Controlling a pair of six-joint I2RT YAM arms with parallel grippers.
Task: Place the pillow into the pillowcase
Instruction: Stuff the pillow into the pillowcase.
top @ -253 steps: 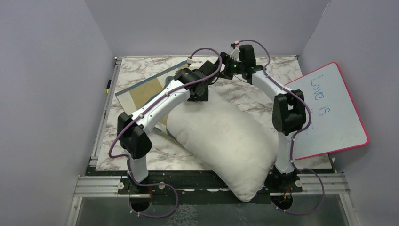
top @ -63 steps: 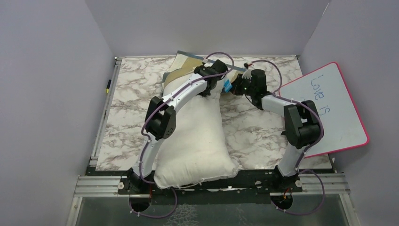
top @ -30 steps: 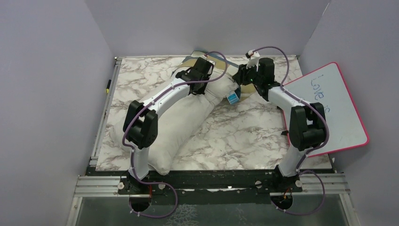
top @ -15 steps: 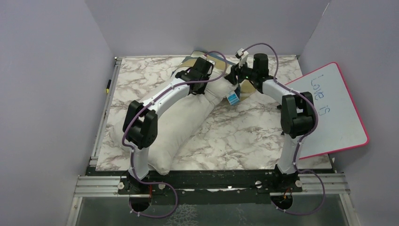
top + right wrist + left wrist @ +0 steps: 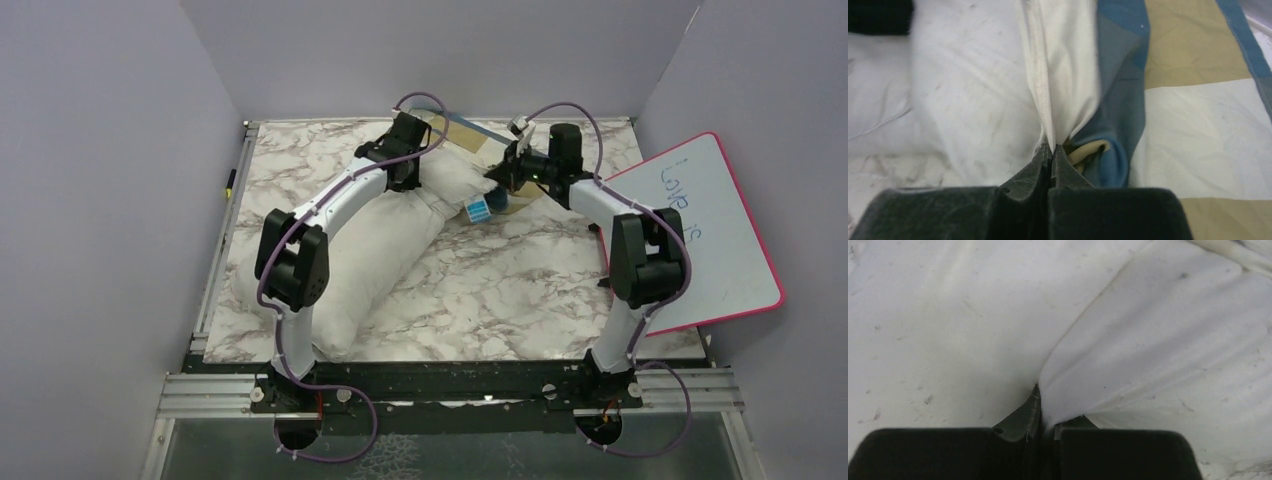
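The marble-patterned table (image 5: 520, 290) is crossed on its left half by the pillow (image 5: 380, 250). It is laid diagonally from the near left corner to the far centre, with its far end bunched and narrowed. A pink-rimmed whiteboard (image 5: 715, 240) is propped at the table's right edge, partly off it. "Love is" is handwritten on it in blue, turned sideways to the overhead camera.

The pillowcase (image 5: 468, 133) is spread at the far centre, touching the pillow's far end, and its blue, tan and cream blocks are shown. Whether any of the pillow is inside it cannot be told.

The left gripper (image 5: 1045, 415) is pressed together on a pinched-up fold of the pillow's white cloth. The right gripper (image 5: 1052, 150) is clamped on a cream stitched hem, taken to be the pillowcase's edge. A curl of blue and tan cloth is seen just beside its fingertips, and the pillow bulges to their left.

A small blue-and-white label (image 5: 480, 209) is attached at the pillow's far end, near the right gripper; its print cannot be read. A small dark and yellow pen-like object (image 5: 229, 181) is left on the table's left rail.
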